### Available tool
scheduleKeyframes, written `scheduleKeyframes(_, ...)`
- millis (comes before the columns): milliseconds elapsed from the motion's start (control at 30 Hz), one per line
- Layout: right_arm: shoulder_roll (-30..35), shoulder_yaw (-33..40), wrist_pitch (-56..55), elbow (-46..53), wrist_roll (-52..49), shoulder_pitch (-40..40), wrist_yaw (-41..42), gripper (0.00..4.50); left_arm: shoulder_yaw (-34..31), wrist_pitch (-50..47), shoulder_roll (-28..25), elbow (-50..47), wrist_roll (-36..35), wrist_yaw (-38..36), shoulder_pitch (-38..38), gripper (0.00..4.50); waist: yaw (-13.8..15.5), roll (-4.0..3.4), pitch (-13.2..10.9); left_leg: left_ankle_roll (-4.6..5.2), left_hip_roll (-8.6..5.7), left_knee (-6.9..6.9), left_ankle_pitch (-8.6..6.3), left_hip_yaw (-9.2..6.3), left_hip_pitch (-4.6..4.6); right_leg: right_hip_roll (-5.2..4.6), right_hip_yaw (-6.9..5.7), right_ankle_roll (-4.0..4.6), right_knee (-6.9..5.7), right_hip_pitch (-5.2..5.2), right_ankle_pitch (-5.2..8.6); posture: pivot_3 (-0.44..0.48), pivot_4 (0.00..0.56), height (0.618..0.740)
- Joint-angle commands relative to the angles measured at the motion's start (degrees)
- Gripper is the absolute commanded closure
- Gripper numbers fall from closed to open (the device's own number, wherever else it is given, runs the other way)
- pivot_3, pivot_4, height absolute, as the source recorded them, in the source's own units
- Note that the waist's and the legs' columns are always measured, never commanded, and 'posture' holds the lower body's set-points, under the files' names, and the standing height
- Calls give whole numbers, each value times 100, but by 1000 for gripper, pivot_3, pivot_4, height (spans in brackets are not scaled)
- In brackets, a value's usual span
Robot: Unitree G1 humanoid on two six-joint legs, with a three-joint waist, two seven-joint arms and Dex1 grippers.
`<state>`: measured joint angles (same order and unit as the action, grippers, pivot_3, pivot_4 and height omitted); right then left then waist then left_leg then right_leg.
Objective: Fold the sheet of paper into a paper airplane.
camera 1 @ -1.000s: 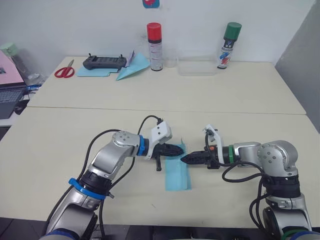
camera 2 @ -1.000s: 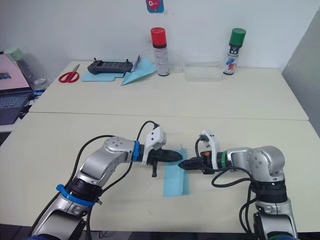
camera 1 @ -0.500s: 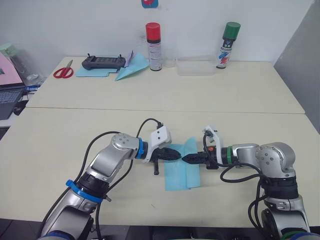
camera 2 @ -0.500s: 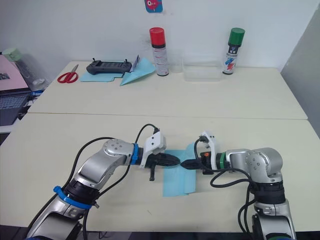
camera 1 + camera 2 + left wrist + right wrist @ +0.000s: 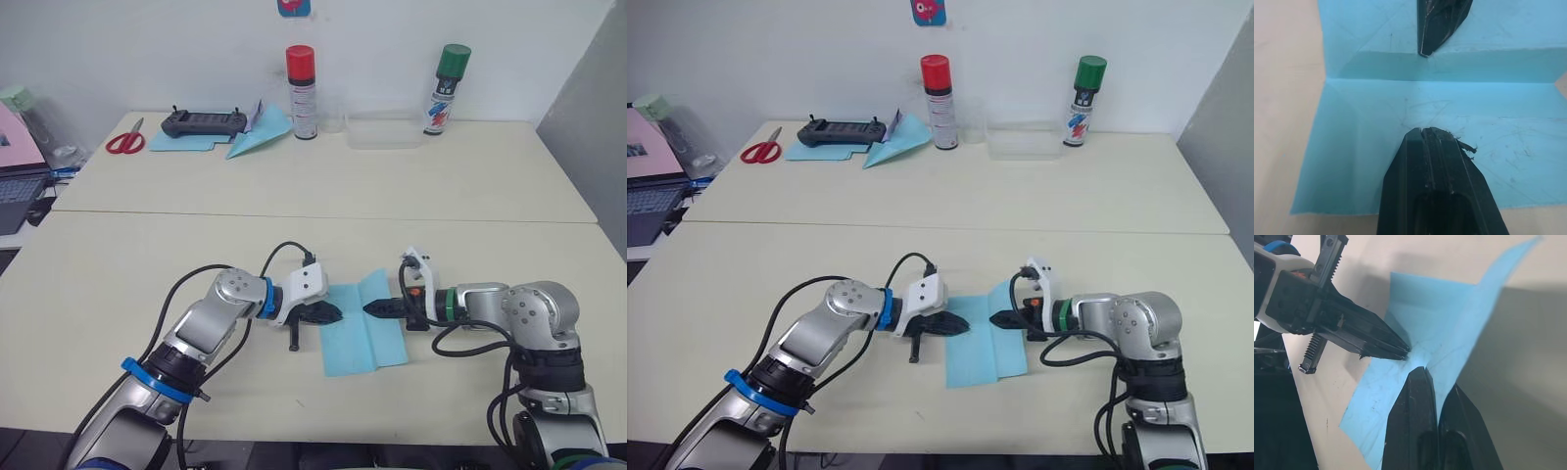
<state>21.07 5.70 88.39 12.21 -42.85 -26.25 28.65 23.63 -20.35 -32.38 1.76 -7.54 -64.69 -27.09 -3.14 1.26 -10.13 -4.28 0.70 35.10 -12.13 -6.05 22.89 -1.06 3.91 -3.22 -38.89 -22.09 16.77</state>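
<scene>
paper: light-blue sheet (image 5: 362, 326) on the near table, between the two grippers, opened out with one centre crease running front to back; right half lifted off the table, left half flat
crease marks: faint diagonals show near the far corners in the left wrist view, corners not folded in at present
left gripper: (image 5: 333, 314) fingers pressed together, nothing between them; tip rests on the left half of the paper, about midway between its left edge and the centre crease
right gripper: (image 5: 372, 309) fingers closed on the raised right half, pinching it close to the centre crease at the far part of the sheet
step: looks like opening the sheet flat along the centre crease, ahead of the nose-corner folds (my read)
how to do well: left tip should pin the flat half down so the sheet can't slide; right should lay its half down gently and outward, not tug, thin paper would tear or skew at the pinch
watch: keep the centre crease straight and square to the robot; release only when the right half lies flat
risk: lifted flap springs back up; sheet pivots around the left tip if the pull goes sideways
far table: paper dart (image 5: 260, 133), controller (image 5: 205, 121), scissors (image 5: 125, 140), two spray cans (image 5: 302, 91), all well apart from the work
</scene>
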Motion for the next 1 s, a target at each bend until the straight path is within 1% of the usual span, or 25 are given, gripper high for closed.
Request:
scheduleKeyframes(33, 116, 216, 160, 292, -138, 62, 6, 4467, 98, 36, -94, 399, 302, 24, 55, 4500, -1, 0, 0, 0, 0, 0, 0, 0, 0, 0, 0, 0, 0, 0, 0, 0, 150, 740)
scheduleKeyframes(133, 197, 300, 271, 462, -185, 190, 24, 4467, 11, 180, -25, 555, 306, 122, -36, 4500, -1, 0, 0, 2, 0, 0, 1, -1, 0, 0, 0, 0, 0, 0, 0, 0, 150, 740)
scheduleKeyframes(333, 99, 492, 411, 879, -323, 611, -151, 4467, -14, 250, 169, 569, 286, 220, -71, 4500, 49, 0, 0, 5, -2, 3, 3, -1, 1, -1, 0, -1, 0, 4, 0, 0, 150, 740)
scheduleKeyframes(433, 87, 505, 371, 881, -211, 712, -213, 4467, 51, 285, 155, 583, 345, 174, -80, 4500, 72, 0, 0, 5, -3, 5, 4, 0, 1, -1, 2, -1, 1, 5, 0, 0, 150, 740)
scheduleKeyframes(567, 236, 402, 1, 800, -42, 765, -223, 4467, 101, 320, 82, 544, 402, 55, -21, 4500, 76, 0, 0, 5, -3, 5, 4, 0, 0, -1, 2, -1, 1, 5, 0, 0, 150, 740)
scheduleKeyframes(733, 411, 295, -194, 678, -6, 754, -198, 4467, 28, 420, 125, 616, 446, 162, -24, 4500, 79, 0, 0, 5, -3, 5, 4, 0, 1, -1, 1, -1, 3, 5, 1, 0, 150, 740)
scheduleKeyframes(1000, 471, 270, 2, 740, -201, 789, -132, 4467, -5, 458, 159, 625, 449, 241, -14, 4500, 83, 0, 0, 6, -3, 5, 4, 0, 1, -1, 2, -1, 3, 5, 1, 0, 150, 740)
